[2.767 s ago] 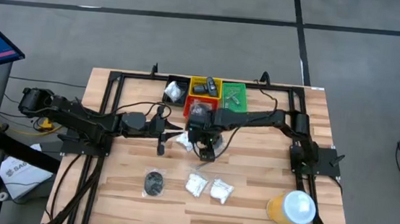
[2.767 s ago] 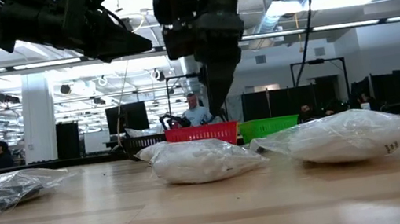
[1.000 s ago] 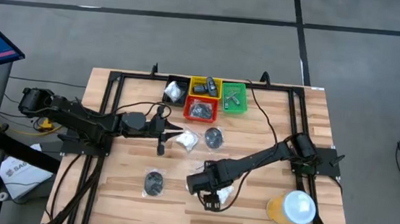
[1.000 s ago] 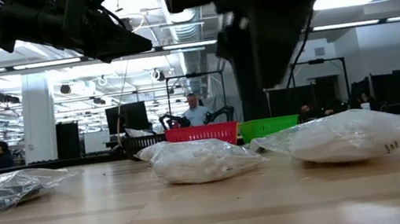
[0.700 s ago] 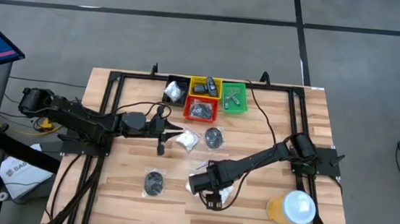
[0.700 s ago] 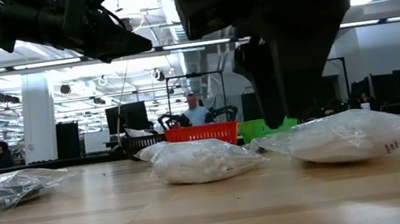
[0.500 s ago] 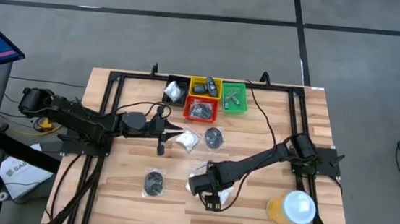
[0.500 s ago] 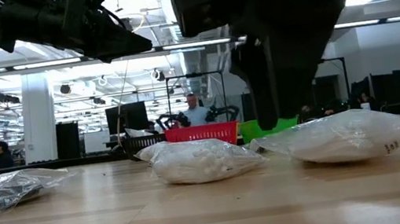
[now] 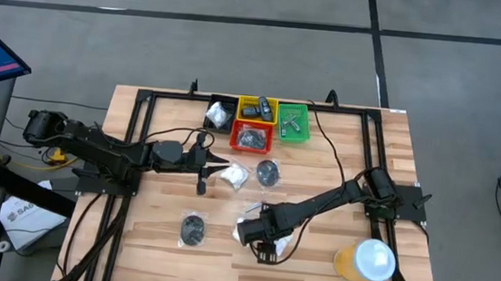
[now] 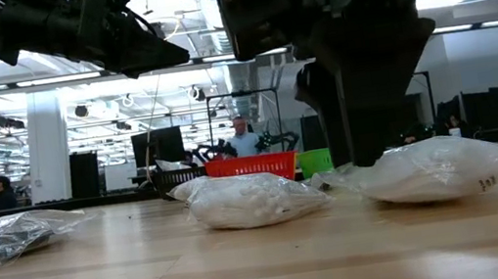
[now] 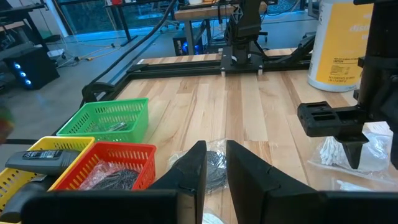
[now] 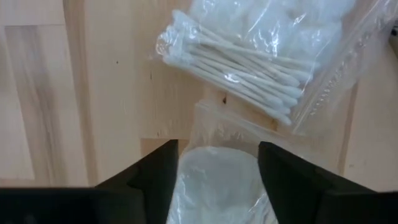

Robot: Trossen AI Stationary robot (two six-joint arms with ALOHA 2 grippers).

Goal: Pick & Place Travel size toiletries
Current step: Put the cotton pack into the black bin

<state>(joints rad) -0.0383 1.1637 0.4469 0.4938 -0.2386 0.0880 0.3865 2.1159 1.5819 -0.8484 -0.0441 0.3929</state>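
Right gripper over a white packet

Its jaws straddle the packet on the counter, spread and not yet clenched; the left gripper waits near another packet, jaws nearly together, empty.

Bins: clustered at the table's far edge, centre; three in a back row, one in front of the middle one
Bin contents: small items in each
Packet by left gripper: centre of table, beneath the tip of the left gripper
Disc: just right of that packet, in front of the bins
Bagged disc: near side, left of centre
Two packets: near side, centre, side by side, well right of the bagged disc
Right gripper: over the two packets, fingers either side of one
Tub of wipes: near right corner
Left arm: reaching in from the left edge
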